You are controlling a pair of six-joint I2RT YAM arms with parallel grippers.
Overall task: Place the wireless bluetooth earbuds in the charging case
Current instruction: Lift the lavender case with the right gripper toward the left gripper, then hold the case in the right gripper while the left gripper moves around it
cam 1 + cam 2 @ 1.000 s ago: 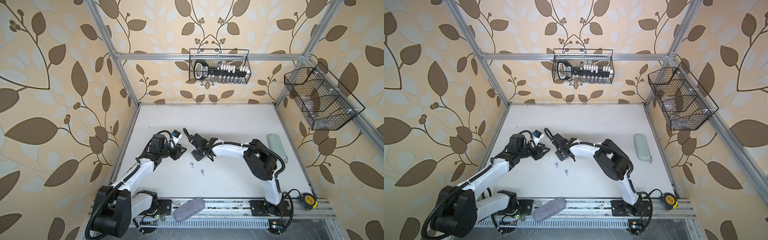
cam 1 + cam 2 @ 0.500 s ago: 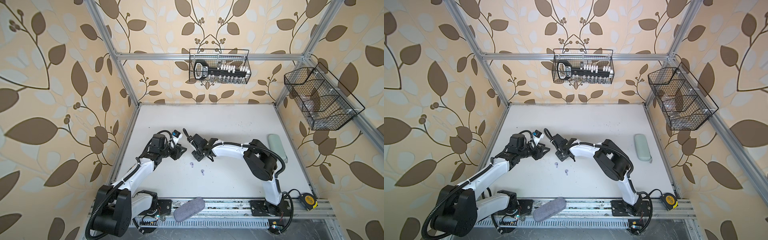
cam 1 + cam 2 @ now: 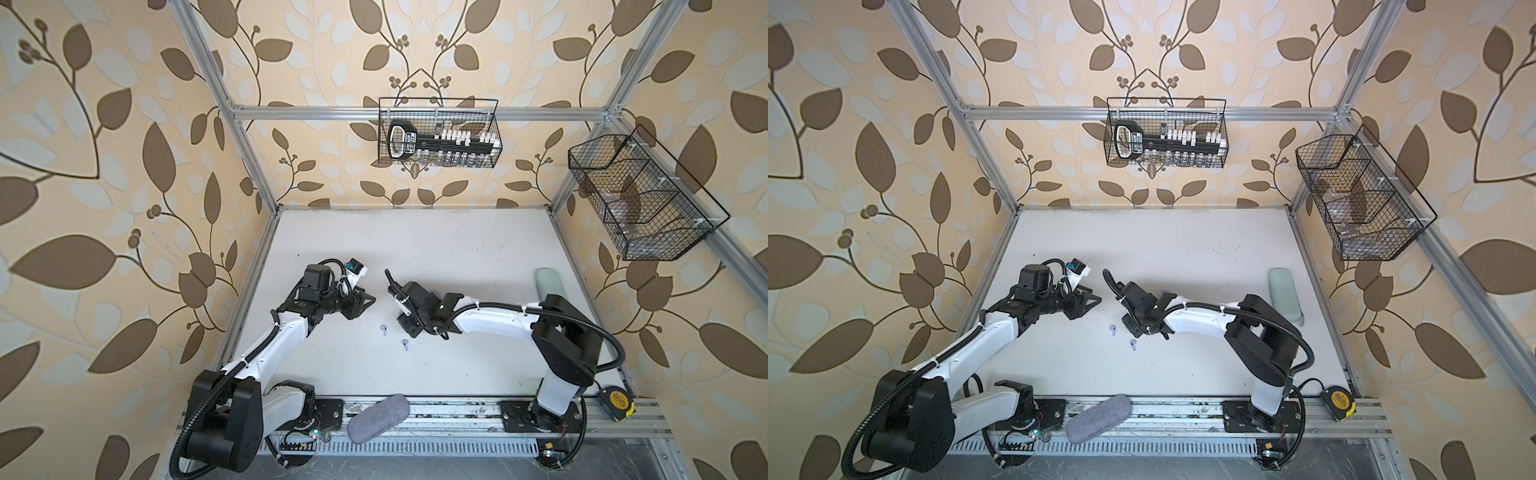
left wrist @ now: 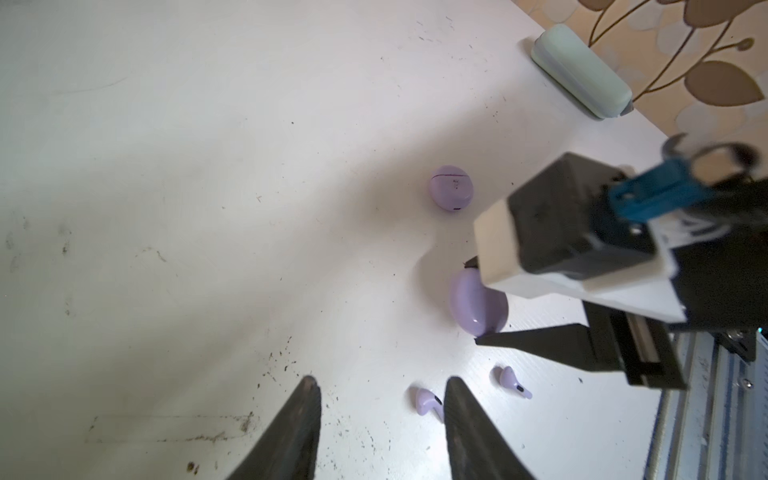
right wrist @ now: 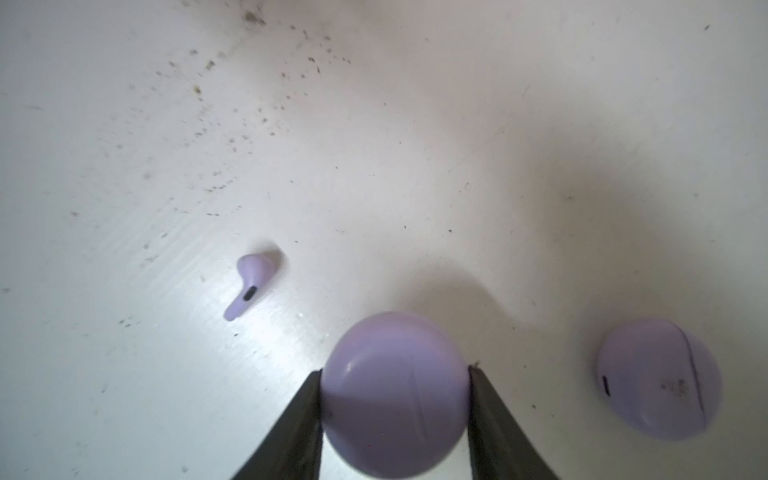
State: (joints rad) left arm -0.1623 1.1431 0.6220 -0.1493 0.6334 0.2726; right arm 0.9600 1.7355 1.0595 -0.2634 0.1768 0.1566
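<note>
The right end effector (image 5: pixel 395 370) pinched the round lavender plastic charging case (image 5: pixel 395 399), likely steadying it for opening; the left end effector (image 4: pixel 381 380) hung spread, empty.

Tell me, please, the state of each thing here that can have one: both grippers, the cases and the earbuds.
left gripper: open, empty.
right gripper: shut on the gripped case.
gripped case: lid closed, held at both sides.
free case: lid closed, untouched, on the table.
first earbud: outside any case, lying on the table.
second earbud: outside any case, lying on the table.
mint case: closed.
</note>
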